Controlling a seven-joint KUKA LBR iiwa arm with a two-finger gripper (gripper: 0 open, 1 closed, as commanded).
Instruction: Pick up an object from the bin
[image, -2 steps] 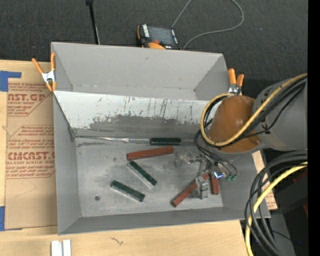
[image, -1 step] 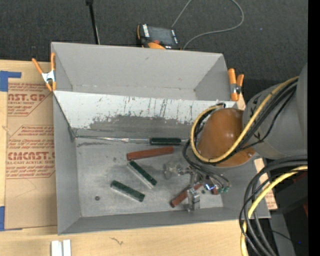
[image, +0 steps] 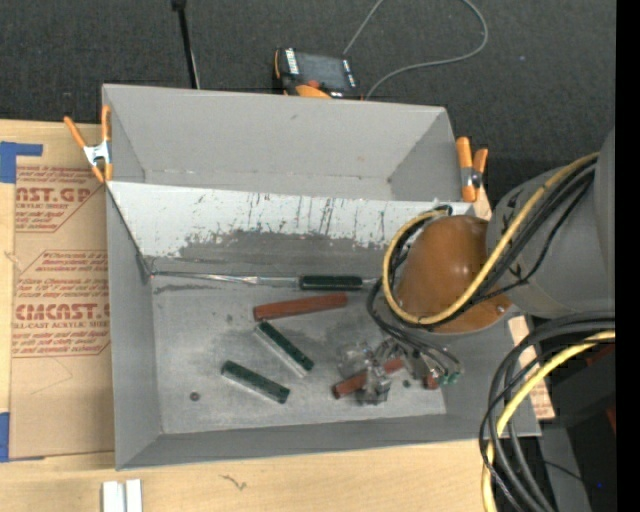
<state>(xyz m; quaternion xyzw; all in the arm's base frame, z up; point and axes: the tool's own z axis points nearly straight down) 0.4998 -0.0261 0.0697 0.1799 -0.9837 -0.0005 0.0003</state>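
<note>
Gripper (image: 375, 382) low over the bin (image: 200, 330) floor, a small red-brown piece (image: 347, 388) right at its tip

I can't tell if the gripper is wide or closed, so I can't call the piece caught. If it sits off-centre, closing may flick it aside toward the green bar (image: 285, 346) just beyond the tip; a weak pinch would drop it on the lift
</note>
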